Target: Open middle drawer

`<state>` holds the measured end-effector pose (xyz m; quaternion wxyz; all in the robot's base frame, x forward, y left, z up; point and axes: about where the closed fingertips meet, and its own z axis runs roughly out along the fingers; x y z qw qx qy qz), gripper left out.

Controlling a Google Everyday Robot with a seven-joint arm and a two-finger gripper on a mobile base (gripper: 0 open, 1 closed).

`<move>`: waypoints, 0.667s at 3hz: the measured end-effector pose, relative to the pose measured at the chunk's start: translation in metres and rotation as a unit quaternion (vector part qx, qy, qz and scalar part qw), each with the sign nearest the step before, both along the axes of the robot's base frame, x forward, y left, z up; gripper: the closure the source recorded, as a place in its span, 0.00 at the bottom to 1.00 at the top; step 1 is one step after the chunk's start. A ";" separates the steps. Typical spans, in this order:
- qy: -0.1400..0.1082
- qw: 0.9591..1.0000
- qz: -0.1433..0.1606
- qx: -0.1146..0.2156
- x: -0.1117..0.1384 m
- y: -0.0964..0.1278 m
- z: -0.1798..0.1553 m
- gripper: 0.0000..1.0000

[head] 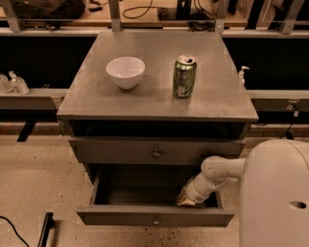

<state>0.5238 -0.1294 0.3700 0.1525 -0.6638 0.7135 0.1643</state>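
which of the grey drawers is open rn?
The lower grey flat-fronted drawer, pulled out with its tray showing. The gripper sits inside at its right front corner. The grey knobbed drawer above it is shut.

You see a speckled beige floor [29, 183] in warm, dim light. Behind the grey cabinet [154, 99] runs a long grey ledge [29, 99], and black cables [140, 9] lie on a wooden bench [154, 19]. The gripper [186, 200] sits low at the cabinet's front right.
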 end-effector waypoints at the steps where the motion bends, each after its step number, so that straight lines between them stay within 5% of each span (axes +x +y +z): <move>1: 0.033 0.999 0.029 0.010 -0.020 0.008 0.008 1.00; 2: 0.074 0.995 0.062 0.015 -0.047 0.014 0.021 1.00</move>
